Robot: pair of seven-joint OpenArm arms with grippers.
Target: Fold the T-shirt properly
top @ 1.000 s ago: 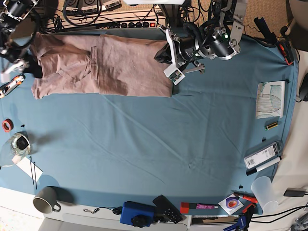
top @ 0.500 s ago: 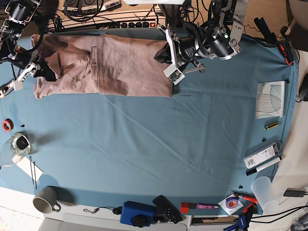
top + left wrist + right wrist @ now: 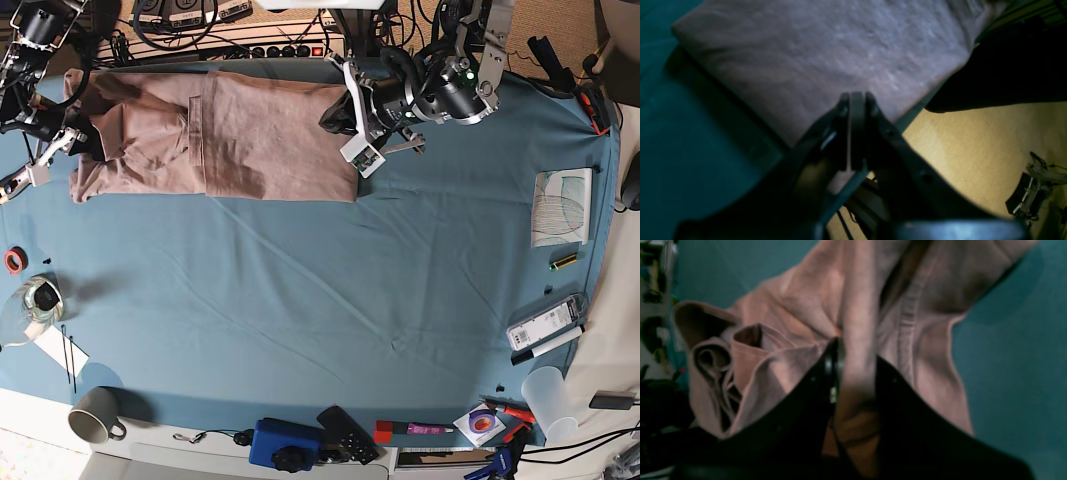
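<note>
Base view, T-shirt: the dusty-pink T-shirt [image 3: 215, 135] lies partly folded along the far edge of the table [image 3: 330, 290], reaching from the far-left corner toward the middle; a vertical fold line crosses it left of centre.
Base view, left gripper: the left gripper [image 3: 345, 112] sits at the shirt's right end, by the far edge of the teal cover.
Base view, right gripper: the right gripper [image 3: 80, 143] is at the shirt's left end, where the cloth bunches (its fingertips are lost against the fabric here).
Base view, near edge: a grey mug [image 3: 95, 415] stands at the near-left corner, a blue box [image 3: 285, 443] and a dark remote [image 3: 347, 434] along the near edge, a clear plastic cup [image 3: 553, 400] at the near-right corner.
Left wrist view: the left gripper [image 3: 857, 100] has its jaws pressed together, tips over the shirt's [image 3: 826, 56] hem at the table's far edge; whether cloth is pinched between them cannot be told. Tan floor shows beyond.
Right wrist view: the right gripper [image 3: 855, 350] is clamped on a raised ridge of the T-shirt [image 3: 913, 326], which runs up between the dark fingers [image 3: 830, 366]; rolled layers of fabric bunch to the left, teal cover on both sides.
</note>
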